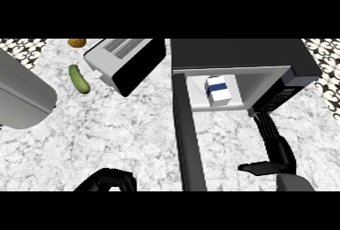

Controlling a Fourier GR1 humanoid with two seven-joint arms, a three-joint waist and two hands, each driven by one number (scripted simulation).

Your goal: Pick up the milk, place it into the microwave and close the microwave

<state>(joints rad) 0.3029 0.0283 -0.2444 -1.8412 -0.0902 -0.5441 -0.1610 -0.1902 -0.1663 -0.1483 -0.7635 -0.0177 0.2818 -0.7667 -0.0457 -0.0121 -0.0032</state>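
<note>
The white, blue-banded milk carton (218, 90) stands inside the open black microwave (266, 56) at one o'clock; probably light, stiff, slightly crushable, best held by flat sides. Right hand (275, 155) straight-fingered, empty; left hand (109, 179) curled, empty.

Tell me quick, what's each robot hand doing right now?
Left robot hand: fingers curled, shut, holding nothing.
Right robot hand: open, fingers straight toward the microwave; milk sits inside, not held.

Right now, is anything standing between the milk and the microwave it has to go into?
No. The milk already sits inside the microwave. The door is open, and the right hand is just outside.
</note>
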